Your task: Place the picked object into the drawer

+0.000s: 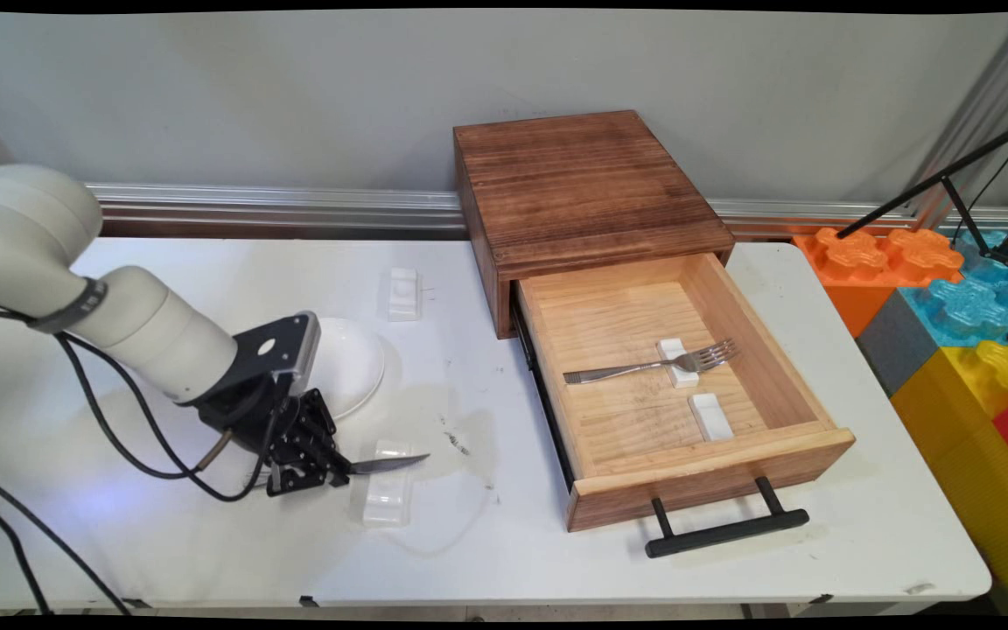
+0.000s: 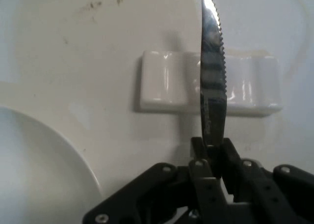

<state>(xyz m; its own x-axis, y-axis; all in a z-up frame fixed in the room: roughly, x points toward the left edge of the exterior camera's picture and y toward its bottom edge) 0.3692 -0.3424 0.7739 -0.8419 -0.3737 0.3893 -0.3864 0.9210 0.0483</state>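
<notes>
- The black gripper [image 1: 339,472] is clenched on a serrated table knife [image 1: 386,464], blade pointing out ahead of the fingers toward the open drawer
- The knife blade hangs over a white ceramic cutlery rest [image 1: 386,500] lying on the white table [image 1: 486,542], well to the left of the drawer; from the hand view the blade [image 2: 213,81] crosses the rest [image 2: 167,89] at a right angle
- A white plate [image 1: 353,363] sits just behind the gripper, also left of the drawer
- Another white rest [image 1: 403,293] lies farther back on the table, left of the wooden cabinet [image 1: 587,188]
- The wooden drawer [image 1: 635,328] stands pulled out of the cabinet, black handle [image 1: 727,529] at its front
- Inside the drawer a metal fork [image 1: 653,366] lies across one white rest [image 1: 677,363], with a second bare rest [image 1: 712,416] just in front of it
</notes>
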